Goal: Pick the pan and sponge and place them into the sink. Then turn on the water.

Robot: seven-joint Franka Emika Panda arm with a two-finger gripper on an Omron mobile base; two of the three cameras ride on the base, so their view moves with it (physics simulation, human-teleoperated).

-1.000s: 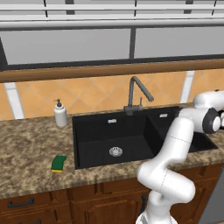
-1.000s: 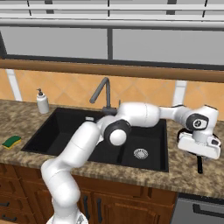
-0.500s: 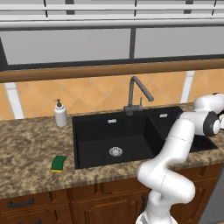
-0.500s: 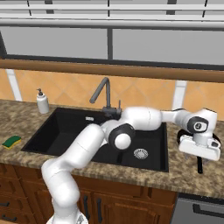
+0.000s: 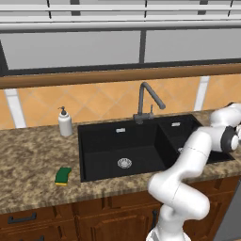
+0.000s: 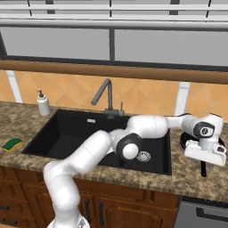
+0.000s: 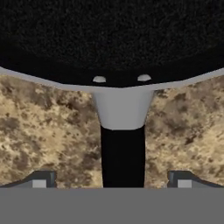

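The black pan (image 7: 113, 39) lies on the granite counter right of the sink (image 6: 67, 129), partly hidden under my hand in the right base view, where its rim (image 6: 182, 140) and handle end (image 6: 203, 170) stick out. My gripper (image 7: 111, 179) is open and hangs low over the pan's thin handle (image 7: 122, 153), one fingertip (image 7: 40, 179) on each side, well apart from it. In the right base view the gripper (image 6: 204, 161) points down at that handle. The green and yellow sponge (image 5: 62, 175) rests on the counter left of the sink (image 5: 94, 155). No water runs from the gooseneck faucet (image 5: 148, 101).
A white soap dispenser (image 5: 65, 123) stands at the back left of the sink. My arm stretches across the right basin (image 6: 151, 127). The counter's front edge (image 6: 196, 189) runs close below the pan handle.
My hand has moved a little right and down toward the pan handle. The sponge and pan have not moved.
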